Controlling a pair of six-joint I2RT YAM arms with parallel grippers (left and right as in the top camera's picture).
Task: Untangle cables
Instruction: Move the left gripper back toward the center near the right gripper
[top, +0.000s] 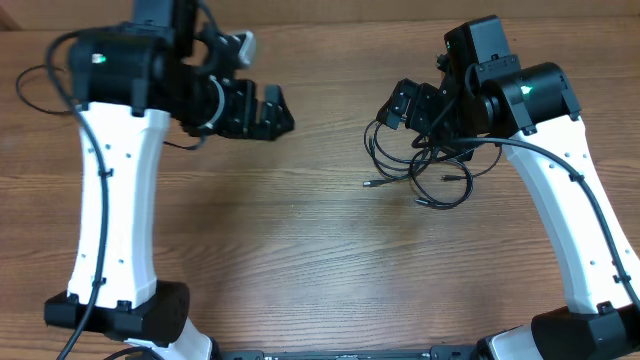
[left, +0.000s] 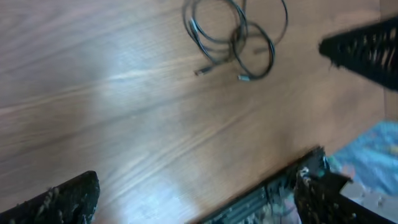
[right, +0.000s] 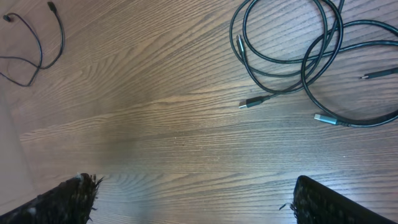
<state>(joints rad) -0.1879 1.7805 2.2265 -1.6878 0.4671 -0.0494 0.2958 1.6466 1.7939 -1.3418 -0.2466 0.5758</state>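
Since neither arm is holding anything, the cables (top: 437, 172) just lie loose on the table (top: 300, 250), right of centre in the overhead view. They're a few overlapping loops with plug ends poking out left, just beside the right gripper (top: 394, 104), whose fingers are spread wide, I'd guess to line up a grab. The left gripper (top: 274, 110) is spread and empty too, well apart at upper left, probably waiting to take a strand. One lone cord (right: 38, 45) sits at the upper left of the right wrist view, and no bins or trays show anywhere.
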